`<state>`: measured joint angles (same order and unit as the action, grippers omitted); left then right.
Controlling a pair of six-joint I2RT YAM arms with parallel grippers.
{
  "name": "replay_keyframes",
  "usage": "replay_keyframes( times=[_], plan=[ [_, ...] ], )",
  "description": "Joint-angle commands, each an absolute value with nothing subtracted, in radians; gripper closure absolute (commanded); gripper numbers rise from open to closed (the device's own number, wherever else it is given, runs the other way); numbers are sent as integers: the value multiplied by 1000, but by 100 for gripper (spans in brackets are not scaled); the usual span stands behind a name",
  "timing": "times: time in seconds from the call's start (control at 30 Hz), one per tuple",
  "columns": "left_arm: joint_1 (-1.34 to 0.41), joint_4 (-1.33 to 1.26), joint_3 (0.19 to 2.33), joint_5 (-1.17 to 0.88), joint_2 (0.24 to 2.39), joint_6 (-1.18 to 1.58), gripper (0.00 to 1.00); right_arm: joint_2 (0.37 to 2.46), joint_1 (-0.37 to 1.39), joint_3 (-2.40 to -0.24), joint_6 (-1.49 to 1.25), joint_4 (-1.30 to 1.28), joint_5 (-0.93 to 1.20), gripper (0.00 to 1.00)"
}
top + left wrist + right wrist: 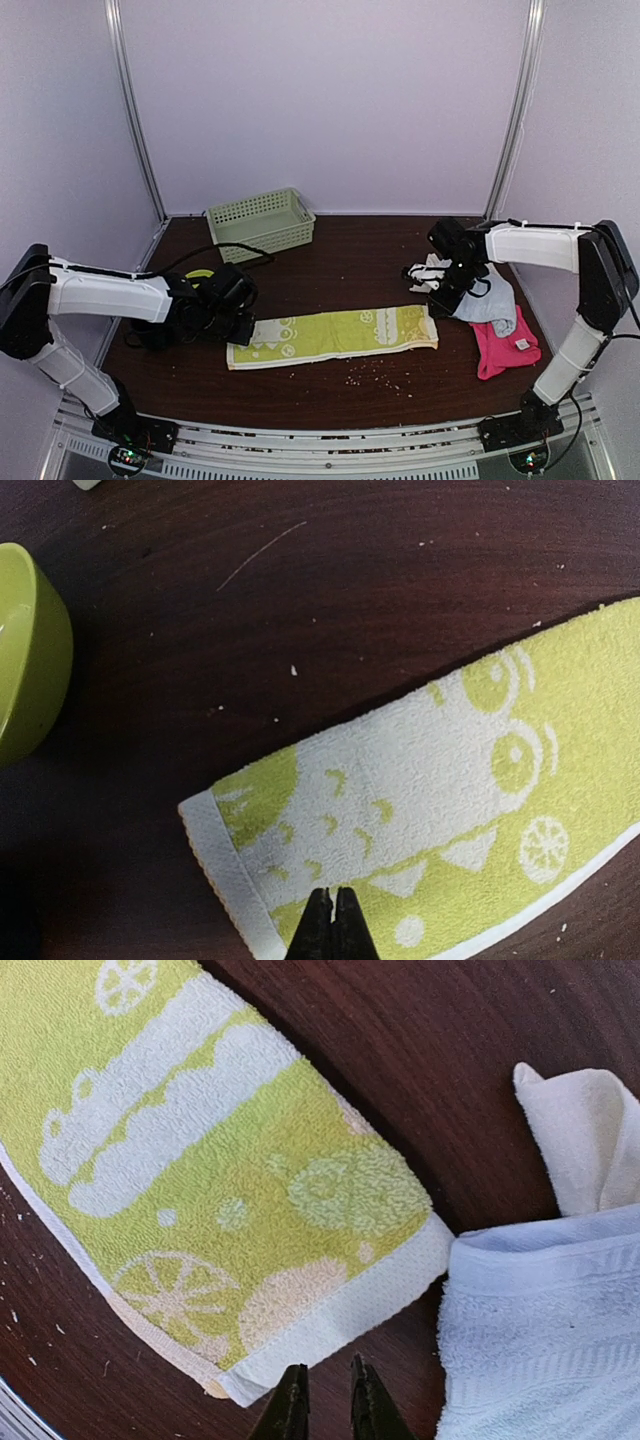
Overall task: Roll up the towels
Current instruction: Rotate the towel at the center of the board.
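A lime-green towel [335, 335] with pale lemon print lies flat as a long strip across the middle of the table. My left gripper [333, 920] is shut with nothing in it, its tips over the middle of the strip's left end [430, 800]. My right gripper [325, 1400] is open by a narrow gap and holds nothing; it hovers over bare wood just off the white hem at the strip's right end [220, 1170]. A light blue towel [540, 1330] and a cream-white towel [580, 1130] lie crumpled to its right. A hot pink towel [500, 345] lies at the far right.
A green plastic basket [262, 222] stands at the back left. A lime-green bowl [30, 650] sits beside my left arm. Small crumbs dot the wood in front of the strip. A metal rail [330, 455] runs along the near edge.
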<state>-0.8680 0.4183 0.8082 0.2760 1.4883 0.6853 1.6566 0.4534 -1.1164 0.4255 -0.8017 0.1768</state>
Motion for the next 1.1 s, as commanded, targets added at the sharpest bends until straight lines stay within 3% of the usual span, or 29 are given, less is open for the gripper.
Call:
replay_keyframes(
  times=[0.0, 0.47, 0.73, 0.83, 0.97, 1.07],
  plan=[
    [-848, 385, 765, 272, 1494, 651, 100, 1701, 456, -1102, 349, -771, 243, 83],
    [-841, 392, 501, 188, 1327, 813, 100, 1955, 513, -1308, 395, -778, 195, 79],
    [-849, 403, 491, 172, 1127, 821, 100, 1939, 518, -1418, 367, -810, 235, 77],
    [-849, 505, 548, 215, 1058, 855, 89, 1887, 517, -1398, 321, -798, 251, 73],
    [-848, 546, 562, 233, 1028, 850, 52, 1859, 517, -1364, 275, -785, 242, 66],
    [-847, 575, 586, 262, 1109, 826, 47, 1873, 515, -1342, 252, -771, 217, 63]
  ],
)
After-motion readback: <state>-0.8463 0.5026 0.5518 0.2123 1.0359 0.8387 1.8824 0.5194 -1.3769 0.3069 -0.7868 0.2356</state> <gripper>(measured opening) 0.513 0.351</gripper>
